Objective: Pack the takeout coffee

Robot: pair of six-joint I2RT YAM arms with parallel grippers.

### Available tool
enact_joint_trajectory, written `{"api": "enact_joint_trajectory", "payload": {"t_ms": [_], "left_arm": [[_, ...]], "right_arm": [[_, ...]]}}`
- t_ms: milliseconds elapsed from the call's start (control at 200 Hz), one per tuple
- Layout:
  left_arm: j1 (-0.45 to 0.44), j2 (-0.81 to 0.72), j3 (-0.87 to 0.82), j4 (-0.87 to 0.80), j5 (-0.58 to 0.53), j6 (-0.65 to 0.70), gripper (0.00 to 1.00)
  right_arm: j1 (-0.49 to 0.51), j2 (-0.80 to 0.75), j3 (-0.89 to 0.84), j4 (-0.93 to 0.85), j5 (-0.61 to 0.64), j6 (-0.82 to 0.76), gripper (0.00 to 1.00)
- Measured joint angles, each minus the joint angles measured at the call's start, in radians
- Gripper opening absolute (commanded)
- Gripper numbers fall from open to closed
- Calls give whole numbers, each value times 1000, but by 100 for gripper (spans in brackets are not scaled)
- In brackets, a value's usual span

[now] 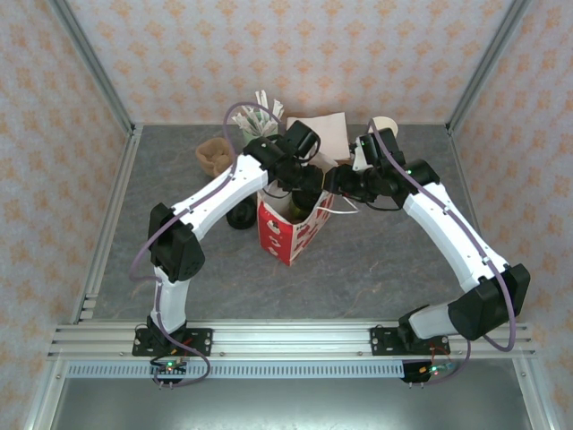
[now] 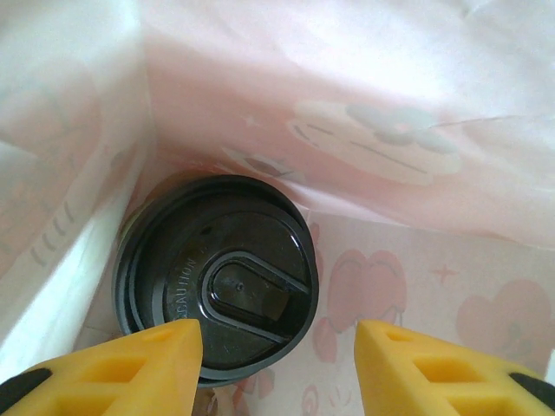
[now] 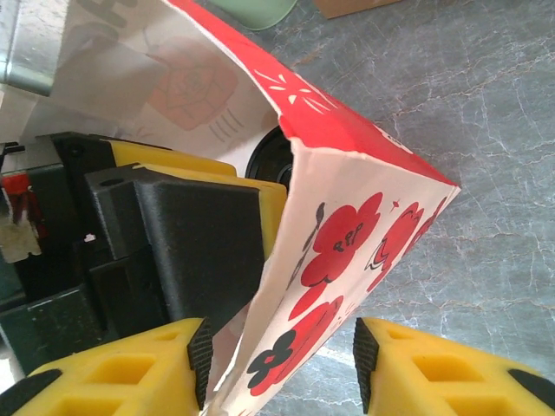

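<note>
Inside the paper bag [image 2: 408, 113], the left wrist view shows the left gripper [image 2: 277, 338] parted and empty, just above the takeout coffee [image 2: 217, 260] in the bag's corner. The right wrist view shows the right gripper [image 3: 279, 355] loosely straddling the bag's wall. The cup's sides are partly hidden.

Takeout coffee [image 2: 217, 269] sides were partly hidden under its own top, and its near rim sat behind a left gripper [image 2: 277, 347] finger. From above, both wrists covered the bag [image 1: 288, 235] mouth. Right gripper [image 3: 282, 368] fingers ran off the view's bottom edge; couldn't tell whether they pinched the bag wall. Brown lump [image 1: 215, 157] at the back was too small to name.
</note>
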Motion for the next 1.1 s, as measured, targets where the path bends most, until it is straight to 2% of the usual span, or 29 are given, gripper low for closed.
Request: {"api": "enact_joint_trajectory", "payload": {"t_ms": [435,661,856,1101], "left_arm": [[23,-5,99,-69,-5,5,51],[50,-72,135,-93,-33,24,52],[115,-136,234,-90,-53,26,54],[209,-134,331,-96,-101,34,55]], "right_arm": [[-15,6,23,-4,-1,-11,58],[-30,10,50,-4,1,-19,62],[-42,15,71,-4,2,-23,63],[-43,48,110,-4,5,-22,63]]}}
